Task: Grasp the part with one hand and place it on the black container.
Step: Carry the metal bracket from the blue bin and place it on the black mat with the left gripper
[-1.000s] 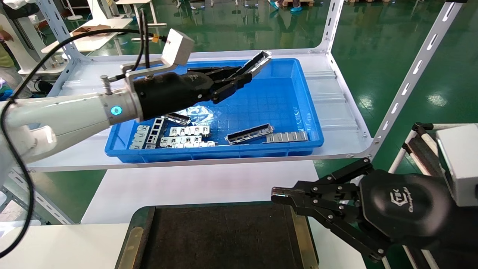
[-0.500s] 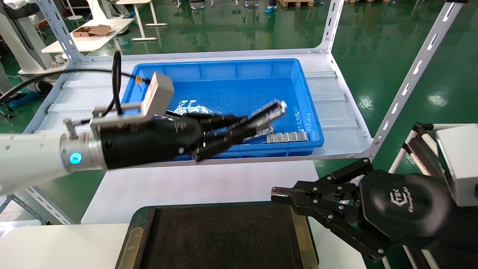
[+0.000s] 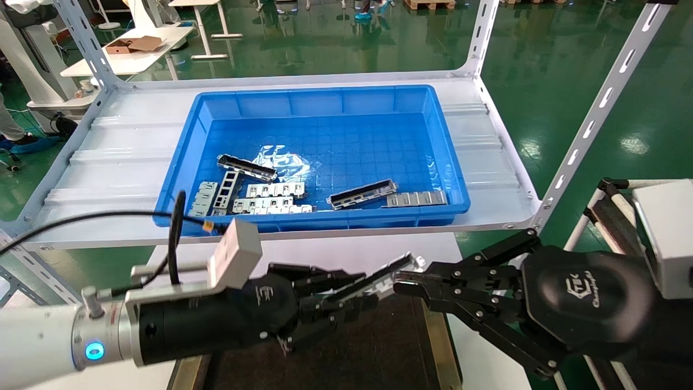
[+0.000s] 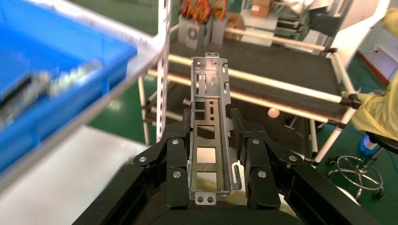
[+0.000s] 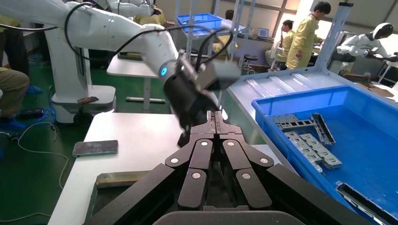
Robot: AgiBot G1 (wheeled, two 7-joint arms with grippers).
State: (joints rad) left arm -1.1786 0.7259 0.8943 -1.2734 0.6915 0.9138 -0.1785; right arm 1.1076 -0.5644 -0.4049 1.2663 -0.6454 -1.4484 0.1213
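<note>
The part (image 3: 394,270), a long grey metal channel with rectangular cut-outs, is held lengthwise in my left gripper (image 3: 361,292), which is shut on its side walls. It hangs over the far edge of the black container (image 3: 346,352), a dark shallow tray with olive-gold rims at the near table edge. In the left wrist view the part (image 4: 210,93) sticks out forward between the fingers of the left gripper (image 4: 210,123). My right gripper (image 3: 403,283) is shut and empty at the tray's far right corner, its tip close to the part's free end; its wrist view shows the right gripper (image 5: 215,117) closed.
A deep blue bin (image 3: 314,223) stands on the white shelf behind, holding more channel pieces (image 3: 361,194) and flat silver plates (image 3: 273,189). Slanted white shelf posts (image 3: 595,108) rise at the right. The white table (image 3: 281,271) lies between shelf and tray.
My left gripper has carried the part out of the blue bin, down and toward me, to the tray's far edge. The right arm has not moved.
</note>
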